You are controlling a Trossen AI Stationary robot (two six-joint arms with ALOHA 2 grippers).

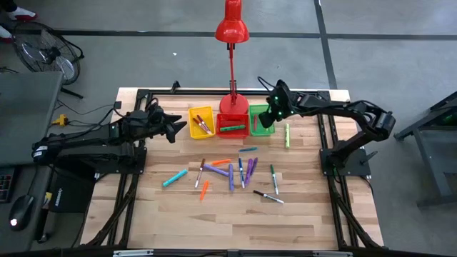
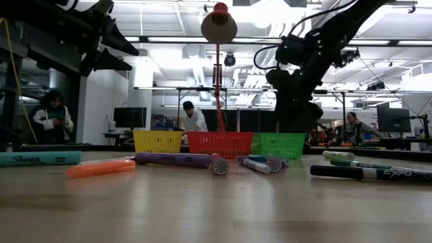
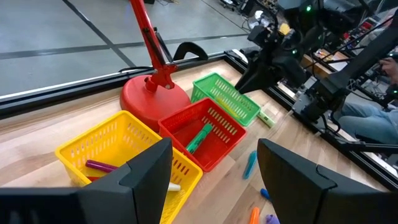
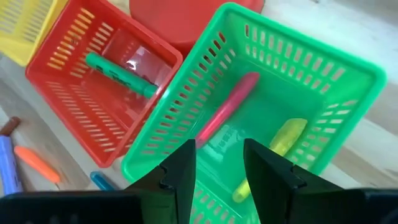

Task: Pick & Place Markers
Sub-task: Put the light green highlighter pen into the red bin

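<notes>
Nearest the right wrist camera, the right gripper (image 4: pixel 219 163) hangs directly above the green bin (image 4: pixel 348 62), its two dark fingers standing a narrow way apart with nothing between them. Below it, inside that bin, lie a pink marker (image 4: pixel 227 109) and a yellow-green marker (image 4: pixel 280 146), so the judgement is that a delivery to this bin has just been completed. Next to it, the red bin (image 4: pixel 59 59) holds one green marker (image 4: pixel 121 73), and the yellow bin (image 3: pixel 118 134) beyond that holds at least two, a purple marker (image 3: pixel 99 166) among them. The left gripper (image 1: pixel 175 128) hovers beside the yellow bin with its fingers spread wide and empty, apparently waiting. A red desk lamp (image 1: pixel 232 28) stands just behind the three bins. Outward from the bins, most of the work remains: a loose cluster of markers (image 1: pixel 235 171) lies on the wooden table (image 1: pixel 314 221), well clear of the bins, including a teal marker (image 1: pixel 175 178), an orange marker (image 1: pixel 205 189), several purple and blue ones and a black marker (image 1: pixel 268 196). One light green marker (image 1: pixel 287 135) lies alone, just to the side of the green bin. By this reckoning about five markers are binned and roughly a dozen are still to be collected; the exact count in the cluster cannot be told, as several overlap. Assessment: task under way, well short of half done.
</notes>
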